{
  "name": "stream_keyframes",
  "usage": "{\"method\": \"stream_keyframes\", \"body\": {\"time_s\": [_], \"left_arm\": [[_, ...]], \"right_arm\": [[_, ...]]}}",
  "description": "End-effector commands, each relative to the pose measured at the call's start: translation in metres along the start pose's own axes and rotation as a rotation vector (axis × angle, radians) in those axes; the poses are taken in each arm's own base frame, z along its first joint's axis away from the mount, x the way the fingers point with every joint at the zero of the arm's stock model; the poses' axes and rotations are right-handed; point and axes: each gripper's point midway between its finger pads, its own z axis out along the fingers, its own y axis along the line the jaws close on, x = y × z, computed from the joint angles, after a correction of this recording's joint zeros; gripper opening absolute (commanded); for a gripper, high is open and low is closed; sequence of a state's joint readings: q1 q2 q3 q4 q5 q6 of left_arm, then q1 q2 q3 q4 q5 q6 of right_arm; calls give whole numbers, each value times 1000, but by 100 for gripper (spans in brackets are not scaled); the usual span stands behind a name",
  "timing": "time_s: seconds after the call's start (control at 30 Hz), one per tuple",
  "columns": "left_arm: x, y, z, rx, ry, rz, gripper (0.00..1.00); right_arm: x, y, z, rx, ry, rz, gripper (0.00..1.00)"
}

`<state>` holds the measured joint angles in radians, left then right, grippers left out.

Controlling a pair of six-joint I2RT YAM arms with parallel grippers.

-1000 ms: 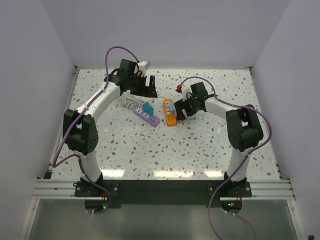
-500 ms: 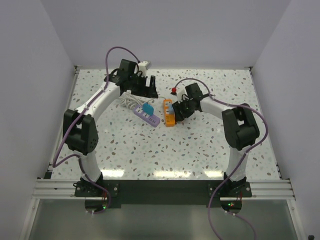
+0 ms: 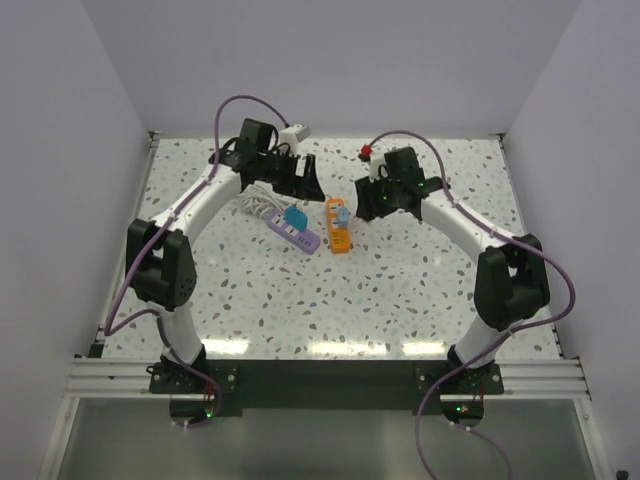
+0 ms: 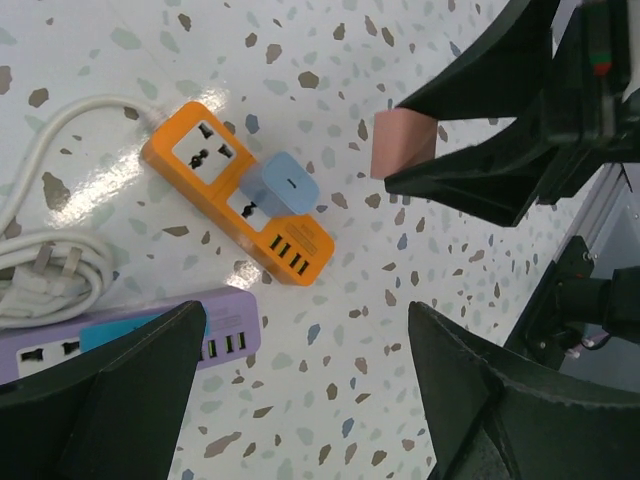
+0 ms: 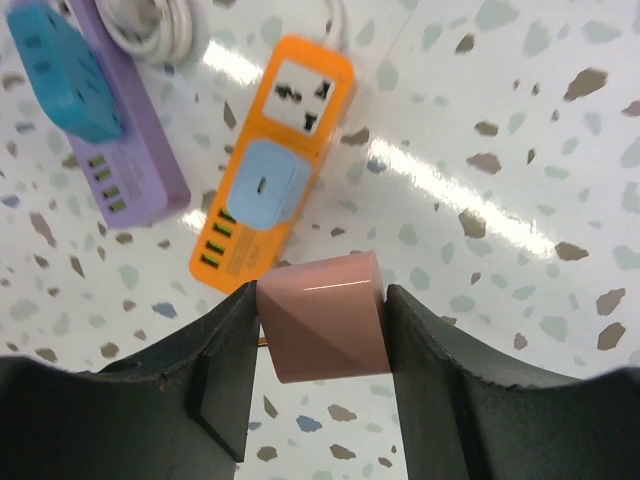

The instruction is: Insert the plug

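Right hand [image 5: 321, 345]: we note it clamped on the pink plug [image 5: 322, 318], one finger [image 5: 222, 370] pressed to each flat side. The plug is in no socket. In the right wrist view it sits just off the USB end of the orange power strip [image 5: 300, 140]; whether it overlaps that end we cannot tell. From the top camera, this hand is just to the right of the orange strip, level with its cable end.

Left hand [image 4: 305, 330]: jaws spread wide, gripping nothing. From the top camera, it hangs to the left of the orange strip's cable end, apart from it.

Orange strip: it lies flat on the speckled tabletop [image 5: 500, 200]. Running from its cable end we see one uncovered universal socket, then a light blue adapter [image 5: 270, 180] seated in the next socket, then a row of USB ports. A white cord leaves the cable end.

To the left of the orange strip, near but not touching, lies a purple power strip [image 5: 130, 170], angled away from it. A teal plug [image 5: 65, 70] sits on its face. A bundled white cable [image 4: 50, 275] lies at the purple strip's side, farther from the orange strip.
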<state>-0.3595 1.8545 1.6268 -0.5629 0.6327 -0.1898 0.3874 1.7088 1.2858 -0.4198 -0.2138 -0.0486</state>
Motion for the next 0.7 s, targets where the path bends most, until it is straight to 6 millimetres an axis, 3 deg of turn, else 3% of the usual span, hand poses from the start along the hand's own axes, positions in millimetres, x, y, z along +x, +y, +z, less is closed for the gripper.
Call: {"method": "stream_keyframes", "body": {"time_s": [0.0,0.07,0.2,0.3,0.47,0.67], "left_arm": [[-17,-35,-13,84,-67,96,87],[-20,-38,-12,88,-78,93,88],[-47,-52,-19,101,-188,116,90],[-62,-64,-21,122,-242,108,90],[-62,-68,-16,112,-252,88,90],[-63,-66,-14,97,-286,38,89]], "right_arm": [[-54,-2,-32,88,-131,161,17],[-67,2,-38,110,-163,224,16],[-102,14,-49,129,-252,342,15],[-112,30,-50,126,-277,416,15],[-130,38,-53,132,-357,528,14],[-138,44,-55,107,-386,593,13]]}}
